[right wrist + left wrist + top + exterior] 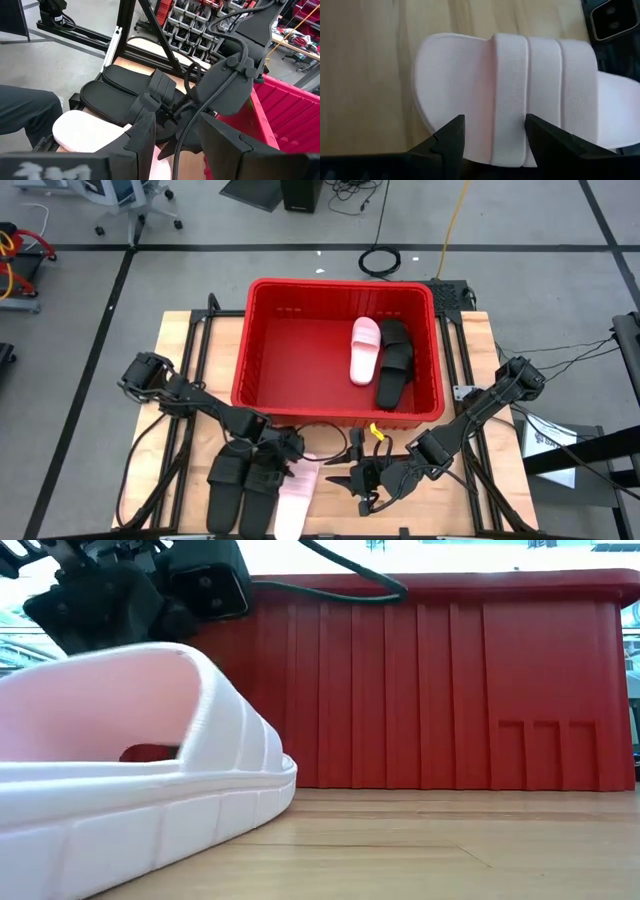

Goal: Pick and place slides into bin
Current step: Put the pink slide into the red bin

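Note:
A light pink slide lies sole-down on the wooden table near its front edge. It fills the left of the low view. My left gripper is open right over its ribbed strap, one finger on each side of the strap's outermost band. Two black slides lie flat beside it on its left. Behind them stands the red bin, with a pink slide and a black slide on its floor. My right gripper hangs open above the table's front right, holding nothing. My left gripper comes at the pink slide slanting down from above. Its two fingers stand astride the outermost band of the strap, across that band. I cannot tell whether they touch it. The slide rests flat on the table.
The bin's ribbed near wall rises just behind the pink slide. The two arms stand close together at the table's front, the left wrist and its cable right before my right gripper. Bare wood shows in the low view's right foreground.

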Available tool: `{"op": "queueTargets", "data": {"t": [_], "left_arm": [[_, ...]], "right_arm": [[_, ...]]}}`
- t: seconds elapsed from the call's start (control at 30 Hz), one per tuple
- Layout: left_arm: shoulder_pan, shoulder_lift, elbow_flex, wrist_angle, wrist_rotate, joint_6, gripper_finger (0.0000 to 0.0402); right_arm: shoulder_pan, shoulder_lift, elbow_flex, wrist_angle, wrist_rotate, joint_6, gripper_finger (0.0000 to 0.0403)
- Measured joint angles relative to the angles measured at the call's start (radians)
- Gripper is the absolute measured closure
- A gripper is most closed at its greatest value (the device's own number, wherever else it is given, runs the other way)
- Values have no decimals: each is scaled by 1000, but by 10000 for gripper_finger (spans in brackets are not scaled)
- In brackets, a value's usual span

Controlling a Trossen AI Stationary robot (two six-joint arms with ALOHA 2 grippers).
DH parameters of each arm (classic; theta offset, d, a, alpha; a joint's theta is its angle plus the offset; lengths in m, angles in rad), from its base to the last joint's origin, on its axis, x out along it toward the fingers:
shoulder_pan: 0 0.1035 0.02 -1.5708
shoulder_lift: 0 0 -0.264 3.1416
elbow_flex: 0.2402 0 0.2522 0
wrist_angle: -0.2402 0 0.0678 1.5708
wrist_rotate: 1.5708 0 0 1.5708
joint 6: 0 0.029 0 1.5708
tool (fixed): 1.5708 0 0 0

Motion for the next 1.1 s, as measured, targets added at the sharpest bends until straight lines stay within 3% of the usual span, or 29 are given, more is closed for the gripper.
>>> {"op": "queueTargets", "data": {"t": [0.4, 0.73, 1.1], "left_arm": [[-2, -7, 0, 44, 149, -32, 199], [-5, -7, 0, 56, 146, -2, 203], [-9, -7, 0, 56, 131, 8, 319]], "right_arm": [[0, 0, -7, 5, 0, -1, 264], [-4, 0, -24, 15, 1, -3, 264], [-4, 0, -24, 16, 3, -4, 264]]}}
